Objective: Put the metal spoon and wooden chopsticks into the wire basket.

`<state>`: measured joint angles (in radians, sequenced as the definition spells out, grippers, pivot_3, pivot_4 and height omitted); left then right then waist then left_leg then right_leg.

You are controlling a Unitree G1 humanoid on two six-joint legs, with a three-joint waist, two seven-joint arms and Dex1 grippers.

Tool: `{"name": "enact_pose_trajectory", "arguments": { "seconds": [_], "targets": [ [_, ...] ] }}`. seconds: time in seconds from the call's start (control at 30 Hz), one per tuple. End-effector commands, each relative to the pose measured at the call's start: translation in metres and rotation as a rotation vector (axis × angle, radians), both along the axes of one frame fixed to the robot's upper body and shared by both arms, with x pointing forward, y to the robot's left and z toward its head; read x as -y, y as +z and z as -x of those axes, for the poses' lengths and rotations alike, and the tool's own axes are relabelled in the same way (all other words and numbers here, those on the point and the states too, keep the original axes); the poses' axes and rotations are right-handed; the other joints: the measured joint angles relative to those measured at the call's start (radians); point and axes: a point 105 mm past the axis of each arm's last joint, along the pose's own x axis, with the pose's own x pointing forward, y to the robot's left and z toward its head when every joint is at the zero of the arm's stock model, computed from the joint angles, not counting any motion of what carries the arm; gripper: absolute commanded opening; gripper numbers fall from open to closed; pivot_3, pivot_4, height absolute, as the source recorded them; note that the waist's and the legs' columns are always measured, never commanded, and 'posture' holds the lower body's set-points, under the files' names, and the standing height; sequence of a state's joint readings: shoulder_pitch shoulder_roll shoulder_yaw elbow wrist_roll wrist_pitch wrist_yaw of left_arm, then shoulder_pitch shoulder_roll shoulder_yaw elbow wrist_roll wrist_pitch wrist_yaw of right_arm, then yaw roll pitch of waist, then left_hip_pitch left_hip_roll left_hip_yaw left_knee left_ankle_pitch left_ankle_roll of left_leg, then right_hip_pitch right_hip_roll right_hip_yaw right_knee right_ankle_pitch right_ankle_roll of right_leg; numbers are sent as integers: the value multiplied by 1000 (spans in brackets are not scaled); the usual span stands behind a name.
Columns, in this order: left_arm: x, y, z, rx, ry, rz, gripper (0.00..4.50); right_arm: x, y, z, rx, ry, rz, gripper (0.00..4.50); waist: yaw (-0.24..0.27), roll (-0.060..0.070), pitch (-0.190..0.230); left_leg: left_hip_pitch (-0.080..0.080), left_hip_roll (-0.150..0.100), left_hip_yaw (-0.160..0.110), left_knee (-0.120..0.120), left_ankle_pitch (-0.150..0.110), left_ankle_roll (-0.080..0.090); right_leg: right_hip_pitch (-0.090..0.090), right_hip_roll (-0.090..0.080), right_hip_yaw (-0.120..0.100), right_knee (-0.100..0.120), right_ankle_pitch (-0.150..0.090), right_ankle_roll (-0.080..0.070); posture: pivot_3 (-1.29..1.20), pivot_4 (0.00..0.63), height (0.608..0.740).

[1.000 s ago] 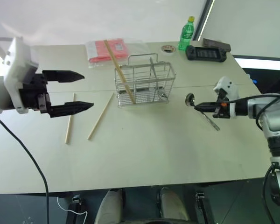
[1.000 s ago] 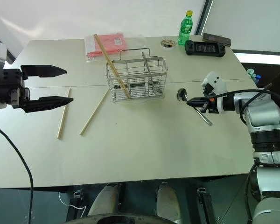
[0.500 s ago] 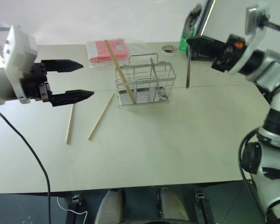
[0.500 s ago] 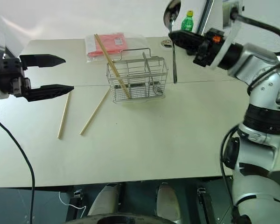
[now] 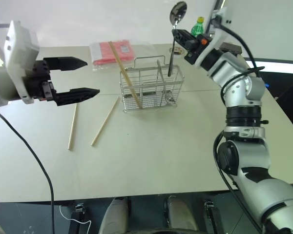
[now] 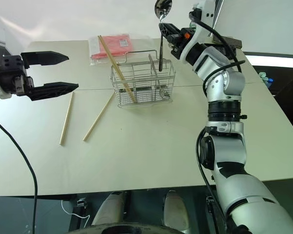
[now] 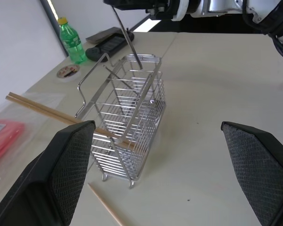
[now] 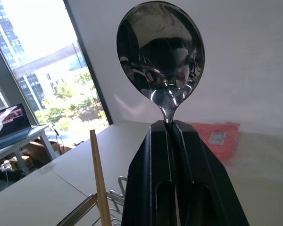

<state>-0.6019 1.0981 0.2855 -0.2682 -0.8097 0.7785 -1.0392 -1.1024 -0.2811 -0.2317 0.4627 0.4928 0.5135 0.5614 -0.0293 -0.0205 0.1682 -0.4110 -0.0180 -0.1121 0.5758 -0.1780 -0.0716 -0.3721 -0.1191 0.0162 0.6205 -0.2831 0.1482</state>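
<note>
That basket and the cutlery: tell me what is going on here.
The right gripper is shut on the metal spoon, holding it upright, bowl up, handle tip just above the wire basket. Two of the wooden chopsticks lean in the basket; two more lie on the table on the left gripper's side of the basket. The left gripper hangs open above them, holding nothing.
</note>
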Motion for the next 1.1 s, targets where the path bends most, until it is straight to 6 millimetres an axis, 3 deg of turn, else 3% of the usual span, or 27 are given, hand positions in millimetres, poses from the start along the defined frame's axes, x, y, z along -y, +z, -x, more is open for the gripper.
{"name": "enact_pose_trajectory", "arguments": {
  "seconds": [0.03, 0.3, 0.53, 0.63, 0.83, 1.03, 1.1],
  "targets": [
    [3, 8, 5, 40, -6, -8, 4500, -4, 15, -1, 87, -19, 9, 44, -4, 0, 0, 0, 0, 0, 0, 0, 0, 0, 0, 0, 0, 0, 0, 0, 150, 721],
    [4, 13, 7, 49, -5, -7, 4500, -10, -26, -8, 55, -55, 62, 44, -18, 0, 0, 0, 0, 0, 0, 0, 0, -1, 0, 0, 2, 0, 0, 0, 150, 721],
    [5, 15, 5, 55, -9, 0, 4500, -6, -48, -13, -7, -110, 68, 44, -16, 0, 0, 0, 0, 0, 0, 0, 0, -2, 1, 0, 5, 0, 0, 0, 150, 721],
    [6, 16, 4, 58, -12, 3, 4500, 0, -51, -16, -30, -143, 59, 858, -16, 0, 0, 1, 0, -1, 0, 0, 0, -1, 0, 0, 5, 0, 0, 0, 150, 721],
    [5, 16, 2, 63, -10, 8, 4500, 7, -45, -17, -18, -175, 58, 3824, -17, 0, 0, 1, 0, -1, 0, 0, 0, -2, 1, 0, 5, 0, 0, 0, 150, 721],
    [1, 13, -1, 58, 12, 9, 4500, 16, -16, -6, 61, -158, 88, 3824, -15, 0, 0, 1, 0, -1, 0, 0, 0, -1, 0, 0, 5, 0, 0, 0, 150, 721],
    [-7, 11, -3, 51, 49, 14, 4500, 17, 2, 12, 144, -78, 183, 3824, -14, 1, 1, 1, 0, -1, 0, 0, 0, -1, 1, 0, 5, 0, 0, 0, 150, 721]
  ]
}}
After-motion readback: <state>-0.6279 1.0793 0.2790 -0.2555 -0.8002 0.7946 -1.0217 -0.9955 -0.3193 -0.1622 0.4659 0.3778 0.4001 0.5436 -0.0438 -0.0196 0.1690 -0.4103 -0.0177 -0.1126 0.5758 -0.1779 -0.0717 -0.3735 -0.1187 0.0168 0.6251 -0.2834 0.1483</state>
